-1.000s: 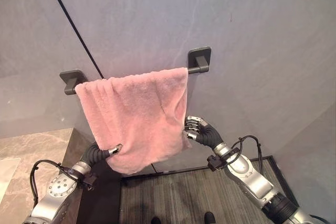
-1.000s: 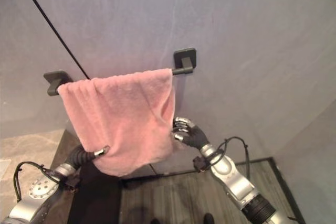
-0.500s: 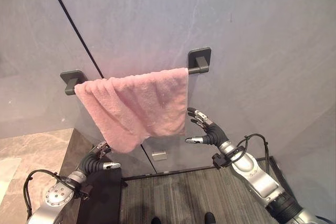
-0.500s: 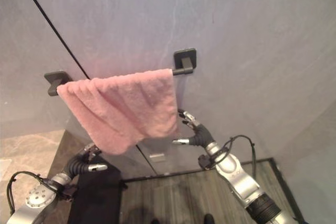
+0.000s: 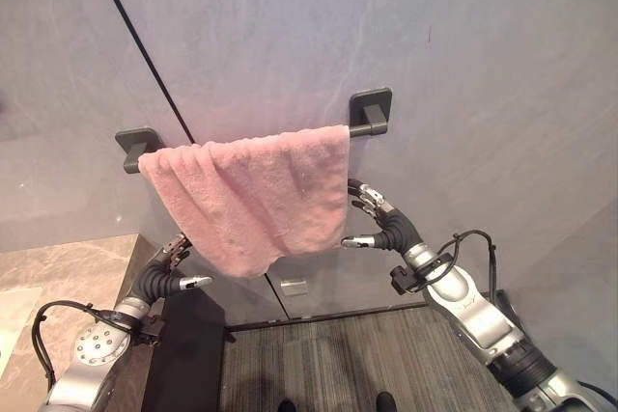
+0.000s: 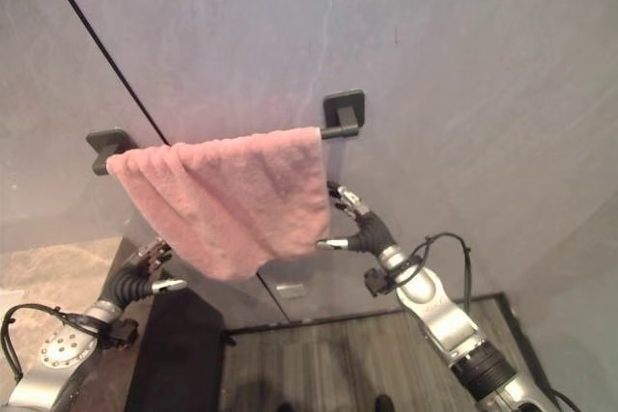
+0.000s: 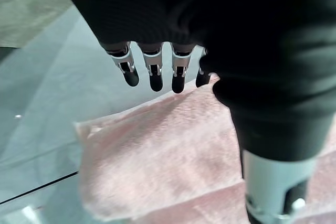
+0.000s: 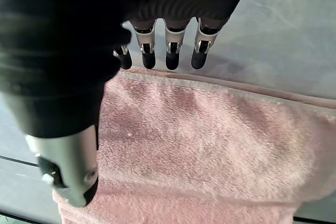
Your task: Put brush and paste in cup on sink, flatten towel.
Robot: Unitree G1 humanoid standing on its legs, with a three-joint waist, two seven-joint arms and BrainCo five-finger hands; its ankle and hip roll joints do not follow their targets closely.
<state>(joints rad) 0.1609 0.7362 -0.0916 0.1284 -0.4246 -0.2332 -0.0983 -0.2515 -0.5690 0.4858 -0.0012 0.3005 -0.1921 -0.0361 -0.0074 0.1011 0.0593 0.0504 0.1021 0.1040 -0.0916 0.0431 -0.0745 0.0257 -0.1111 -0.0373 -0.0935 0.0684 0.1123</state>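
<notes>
Left eye view showed the left hand (image 5: 166,272) low down, just under the saggy bottom corner of the pink towel (image 5: 256,195), fingers loose and spread, holding nothing. Next up, the right hand (image 5: 379,224) sat just beside the towel's right edge, fingers straight and apart, thumb sticking out, not pinching the cloth. Behind both, the towel hung bunched and crooked on the dark towel bar (image 5: 359,128) fixed to the grey wall (image 5: 463,74). To flatten it well, each hand should probably pinch a bottom corner and pull gently down and outward together.
</notes>
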